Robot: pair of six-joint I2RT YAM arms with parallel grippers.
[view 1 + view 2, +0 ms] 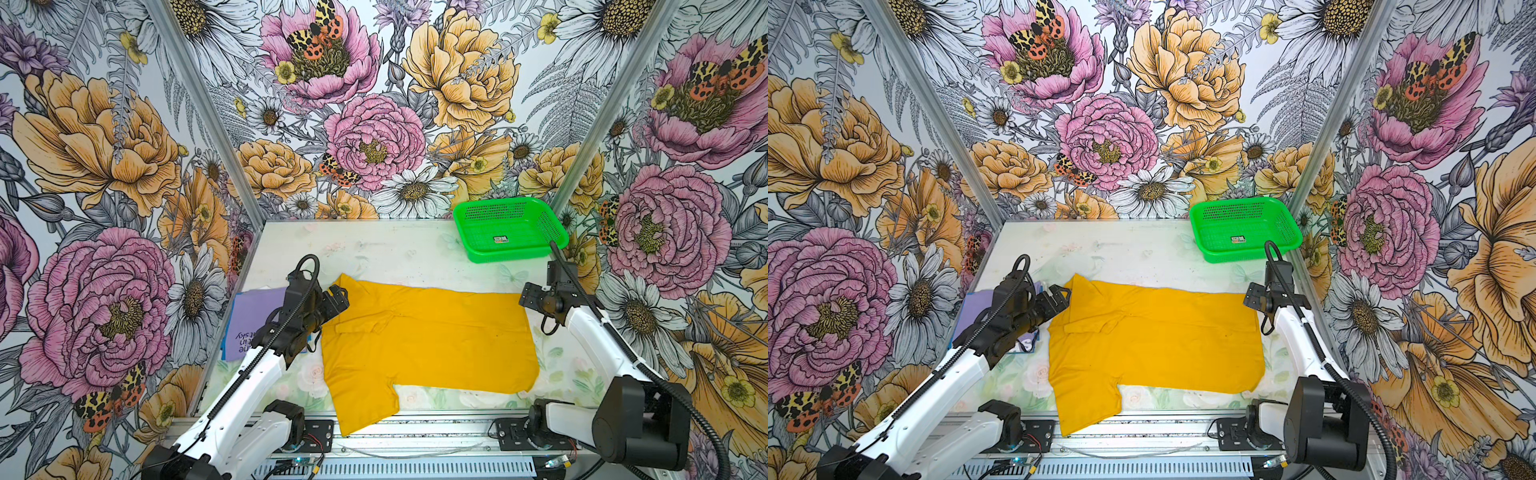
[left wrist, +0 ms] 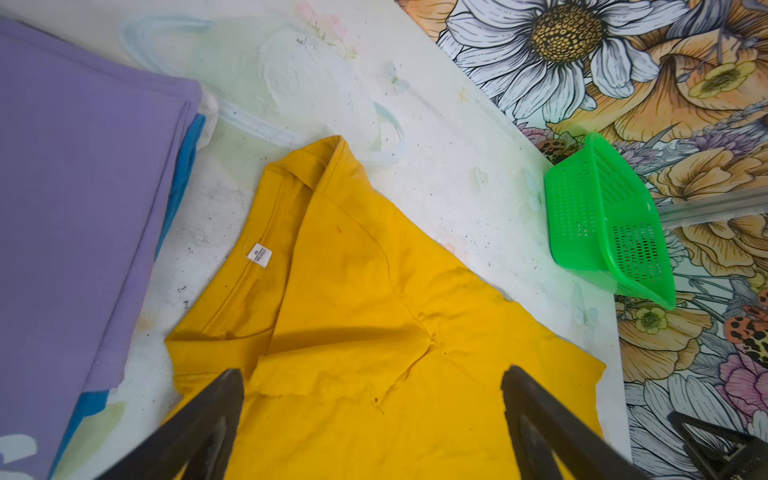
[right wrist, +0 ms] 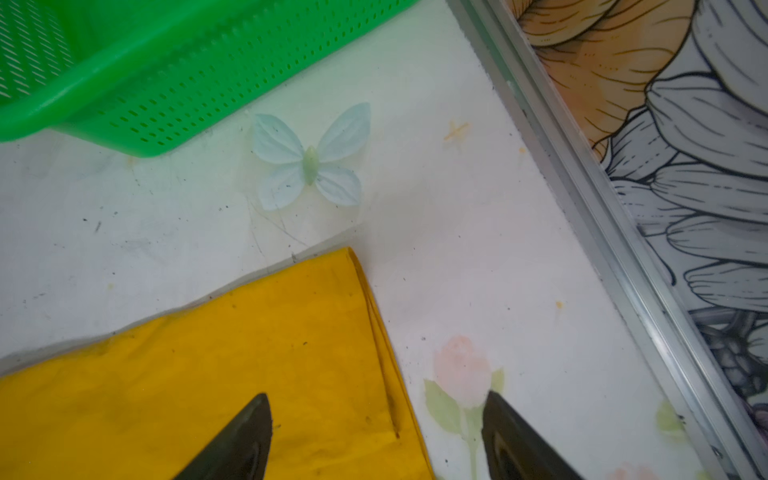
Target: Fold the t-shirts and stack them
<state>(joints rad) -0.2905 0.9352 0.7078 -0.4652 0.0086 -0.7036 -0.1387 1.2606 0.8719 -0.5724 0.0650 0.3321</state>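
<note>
A mustard-yellow t-shirt [image 1: 428, 340] [image 1: 1154, 340] lies spread across the middle of the table, its far edge folded over and one sleeve hanging past the front edge. Its white neck label [image 2: 259, 253] shows in the left wrist view. The lavender t-shirt [image 1: 253, 320] [image 2: 83, 187] with white text lies folded at the left, partly hidden by my left arm. My left gripper [image 1: 337, 298] [image 2: 372, 372] hovers open over the yellow shirt's far left shoulder. My right gripper [image 1: 528, 297] [image 3: 378, 397] hovers open over the far right corner [image 3: 349, 266], straddling its edge.
A green mesh basket [image 1: 515, 253] [image 1: 1246, 254] [image 3: 166, 83] stands at the back right, close to the right arm. A blue cloth [image 2: 183, 166] peeks from under the lavender shirt. Floral walls close in the table on three sides.
</note>
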